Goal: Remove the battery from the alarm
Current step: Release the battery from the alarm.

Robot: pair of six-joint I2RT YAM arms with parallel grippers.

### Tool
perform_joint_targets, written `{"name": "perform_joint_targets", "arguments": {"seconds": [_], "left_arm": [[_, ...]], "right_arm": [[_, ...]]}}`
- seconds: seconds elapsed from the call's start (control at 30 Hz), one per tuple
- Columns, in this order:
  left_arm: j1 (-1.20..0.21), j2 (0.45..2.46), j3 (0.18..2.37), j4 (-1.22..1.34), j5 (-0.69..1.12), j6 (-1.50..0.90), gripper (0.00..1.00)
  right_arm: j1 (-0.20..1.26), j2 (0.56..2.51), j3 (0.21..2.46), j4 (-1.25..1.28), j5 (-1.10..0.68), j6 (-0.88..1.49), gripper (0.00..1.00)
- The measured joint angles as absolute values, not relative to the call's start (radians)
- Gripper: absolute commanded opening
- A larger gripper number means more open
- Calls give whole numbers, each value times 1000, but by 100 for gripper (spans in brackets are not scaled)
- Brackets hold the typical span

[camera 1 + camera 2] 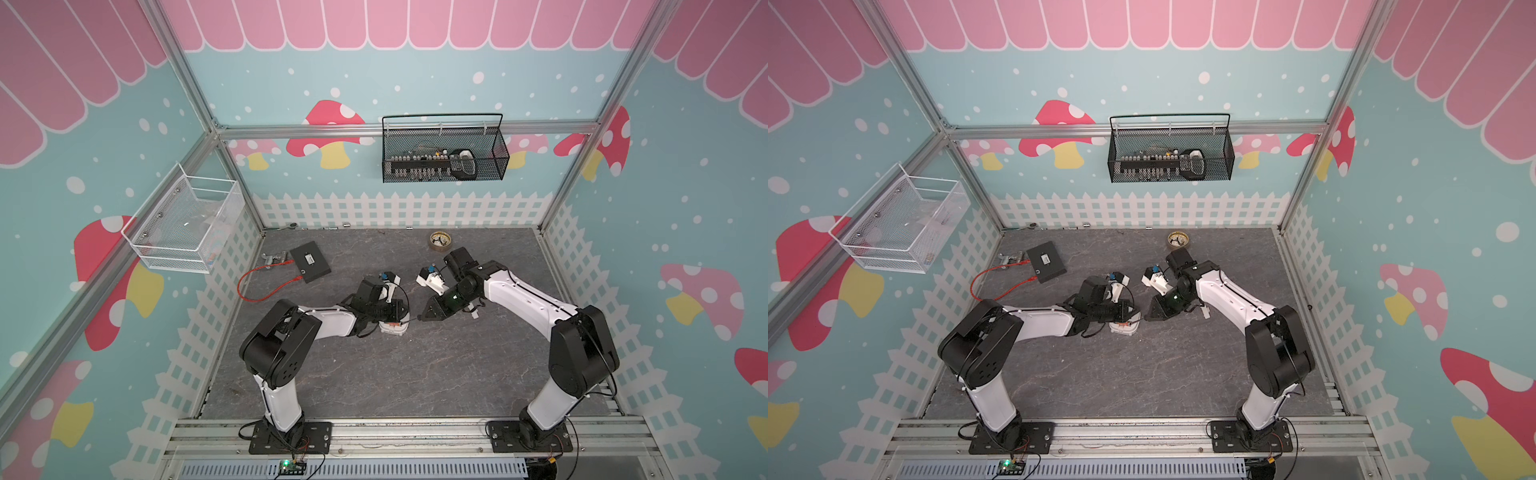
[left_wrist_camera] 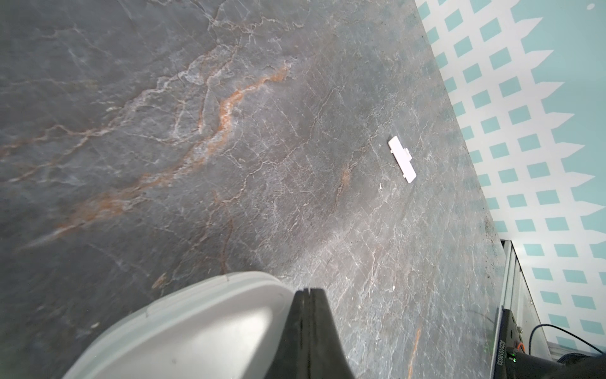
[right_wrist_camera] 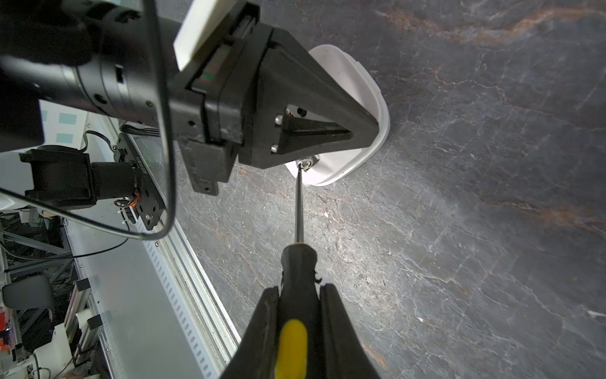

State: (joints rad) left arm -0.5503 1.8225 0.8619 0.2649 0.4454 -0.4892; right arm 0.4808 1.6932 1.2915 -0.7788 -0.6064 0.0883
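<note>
Alarm (image 1: 394, 330) lies back-up on the bench (image 1: 415, 374), between the two arms. Left fingers (image 2: 323, 328) are clenched together with nothing between them, tips lying across the alarm's back. Battery (image 1: 392, 324) sits in the back recess, just beside those tips, orange side showing. Right fingers (image 3: 337, 328) clamp the screwdriver (image 3: 297, 262) handle; its tip touches the metal end at the recess. Small white cover piece (image 2: 402, 159) lies on the bench, well apart.
</note>
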Motion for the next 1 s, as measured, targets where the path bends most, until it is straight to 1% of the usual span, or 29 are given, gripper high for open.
{"name": "perform_joint_targets", "arguments": {"seconds": [0.57,1.0], "left_arm": [[-548,1823,858,276,446,-489,0],[-546,1825,858,279,449,-489,0]], "right_arm": [[492,1687,1291,-762,-630,96,0],[506,1620,1269,-775,-636,95,0]]}}
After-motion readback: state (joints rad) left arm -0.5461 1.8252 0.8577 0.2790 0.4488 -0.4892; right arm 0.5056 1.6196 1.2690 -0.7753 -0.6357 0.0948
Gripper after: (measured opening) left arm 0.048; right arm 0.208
